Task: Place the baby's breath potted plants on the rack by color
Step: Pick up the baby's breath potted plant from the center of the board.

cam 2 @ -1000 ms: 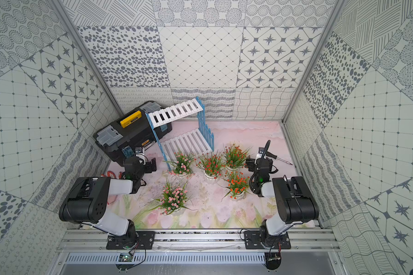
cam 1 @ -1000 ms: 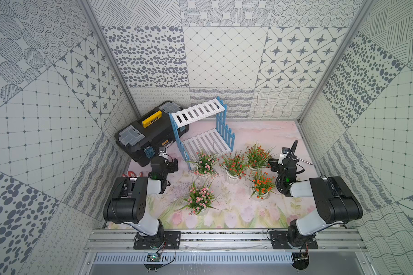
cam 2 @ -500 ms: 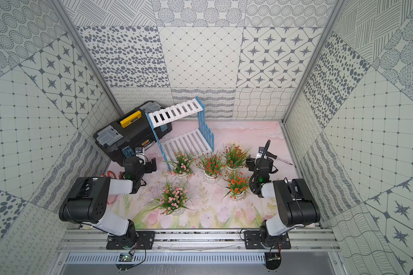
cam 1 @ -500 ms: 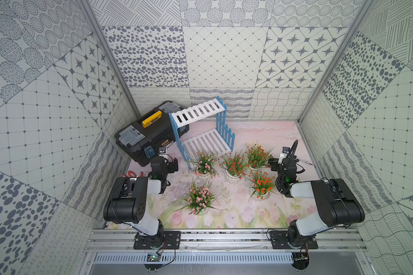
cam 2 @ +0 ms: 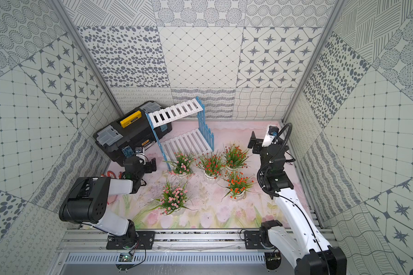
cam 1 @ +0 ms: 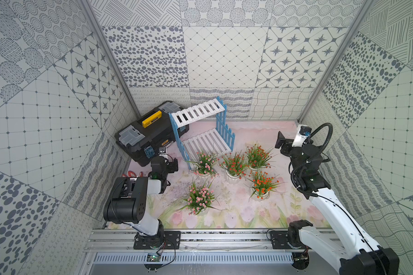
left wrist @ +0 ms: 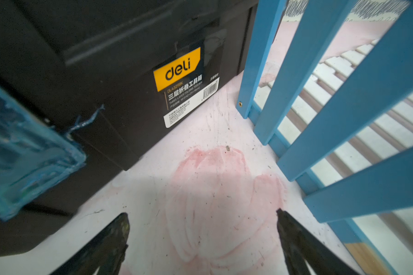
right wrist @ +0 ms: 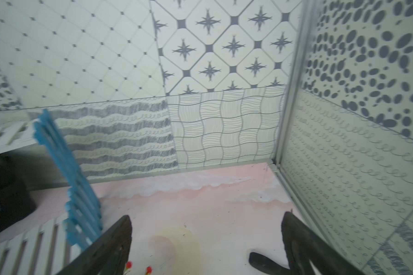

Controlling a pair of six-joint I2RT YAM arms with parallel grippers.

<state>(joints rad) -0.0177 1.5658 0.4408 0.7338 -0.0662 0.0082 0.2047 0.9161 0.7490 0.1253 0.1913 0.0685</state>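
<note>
- Only the finger ends of my left gripper [left wrist: 201,213] show in the left wrist view; the edge cuts off the rest.
- The toolbox [left wrist: 105,71] runs out of that view, lid unseen. The fine print on its label [left wrist: 184,88] is too small to read.
- A blue translucent piece [left wrist: 22,154] is too close and blurred to name.
- The right wrist view is smeared, and the rack [right wrist: 69,181] looks soft.
- Two red blossoms [right wrist: 149,269] peek in, their plant cut off.
- A dark shape [right wrist: 265,262] beside my right gripper [right wrist: 206,216] is half hidden.
- In both top views leaves cover most of the white pots [cam 1: 233,177]. A red thing [cam 1: 130,172] lies mostly behind my left arm [cam 1: 138,190].
</note>
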